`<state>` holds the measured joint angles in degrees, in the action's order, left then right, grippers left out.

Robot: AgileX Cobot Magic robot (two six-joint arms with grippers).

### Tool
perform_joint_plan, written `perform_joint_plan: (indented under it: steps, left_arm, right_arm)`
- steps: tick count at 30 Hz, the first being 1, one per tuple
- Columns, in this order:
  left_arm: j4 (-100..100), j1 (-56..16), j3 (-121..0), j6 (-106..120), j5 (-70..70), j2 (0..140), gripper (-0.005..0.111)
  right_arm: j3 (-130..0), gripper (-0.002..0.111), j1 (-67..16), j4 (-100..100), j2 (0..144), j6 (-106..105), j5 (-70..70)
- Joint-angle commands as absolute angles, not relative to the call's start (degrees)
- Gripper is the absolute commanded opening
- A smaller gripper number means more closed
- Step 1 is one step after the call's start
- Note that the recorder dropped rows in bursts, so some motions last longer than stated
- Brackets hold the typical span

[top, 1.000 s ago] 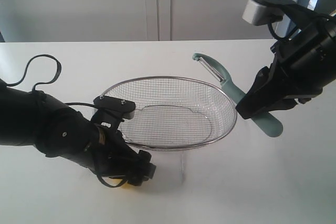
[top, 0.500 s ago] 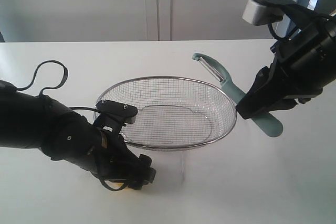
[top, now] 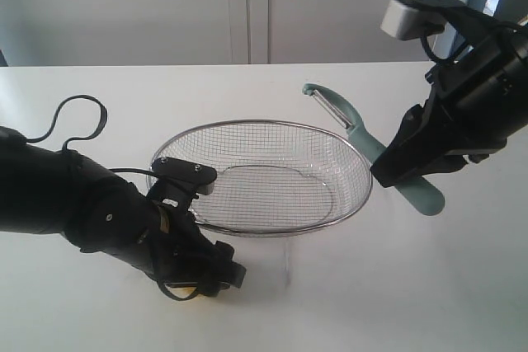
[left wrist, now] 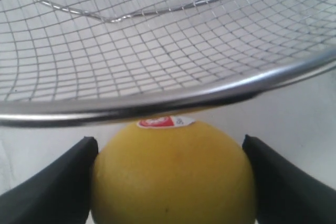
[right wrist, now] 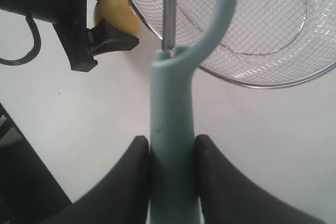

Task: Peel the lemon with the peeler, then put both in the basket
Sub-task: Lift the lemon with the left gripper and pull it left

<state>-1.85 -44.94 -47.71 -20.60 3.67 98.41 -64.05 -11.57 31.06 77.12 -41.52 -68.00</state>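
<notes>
Desk: white, carries basket.
Left hand: pinching lemon beside the rim, likely steadying it for peeling.
Right hand: clamped on peeler handle, blade free.

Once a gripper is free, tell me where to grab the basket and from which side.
Take the basket by its thick rim, from above, one finger inside and one outside. The mesh is thin and sloped, so the rim is probably the only firm edge. Pick the far stretch in the exterior view: the lemon sits by the near rim, the peeler by the right.
</notes>
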Motion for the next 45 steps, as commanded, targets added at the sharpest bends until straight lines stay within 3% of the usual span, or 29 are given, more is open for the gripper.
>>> perform_joint_plan:
  steps: [1,7,19,32,39,45]
  left_arm:
    - [-2.1,-45.4,-47.5,-20.6,6.1,97.9,0.0]
    - [-2.1,-45.4,-47.5,-19.2,11.3,92.4,0.0]
    - [0.9,-45.4,-47.5,5.0,31.9,79.7,0.0]
    - [16.5,-42.2,-50.3,8.2,39.7,73.2,0.0]
    - [6.6,-35.5,-54.9,25.5,37.7,73.3,0.0]
    - [-25.7,-29.1,-55.6,59.5,40.6,73.3,0.0]
  right_arm:
    - [-63.9,0.0,-11.6,31.5,76.7,-42.1,-67.5]
    - [-63.9,0.0,-11.6,31.5,76.7,-42.1,-67.5]
    - [-63.9,0.0,-11.6,31.5,76.7,-42.1,-67.5]
    - [-63.9,0.0,-11.6,31.5,76.7,-42.1,-67.5]
    - [-63.9,0.0,-11.6,31.5,76.7,-42.1,-67.5]
    - [-63.9,0.0,-11.6,31.5,76.7,-42.1,-67.5]
